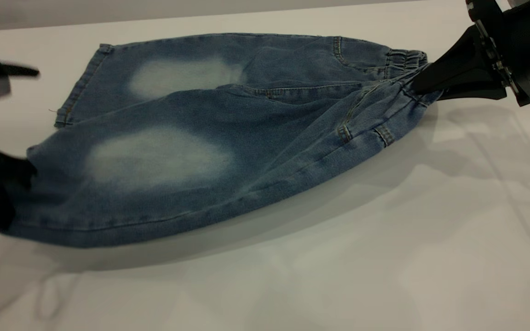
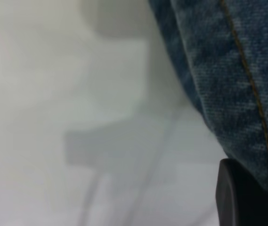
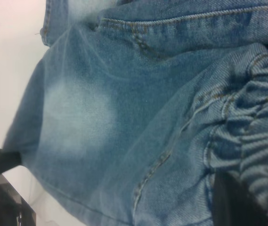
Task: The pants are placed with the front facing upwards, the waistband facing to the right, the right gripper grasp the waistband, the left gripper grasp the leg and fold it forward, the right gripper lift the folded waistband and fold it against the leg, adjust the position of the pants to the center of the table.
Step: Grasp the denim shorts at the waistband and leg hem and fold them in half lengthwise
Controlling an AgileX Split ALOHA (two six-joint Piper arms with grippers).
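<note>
Short blue denim pants [image 1: 210, 151] with a pale faded oval patch on each leg and tan stitching are lying across the matte white table [image 1: 384, 257], legs pointing to the exterior view's left, waist to its right. The near leg is hanging raised off the table along its front edge, casting a shadow underneath; the far leg is lying flat. The right gripper [image 1: 419, 85], black with long tapered wedge jaws, is sitting at the upper right of the exterior view, jaws clamped on the dark puckered elastic waistband [image 1: 405, 62], bunching it and pulling creases along the near leg. The right wrist view is showing the gathered band [image 3: 256, 141] touching the jaw. The left gripper [image 1: 19, 177], black and matte, is sitting at the left edge, gripping the hem corner of the near leg; the left wrist view is showing denim [image 2: 228, 84] pressed against one jaw, table beneath.
</note>
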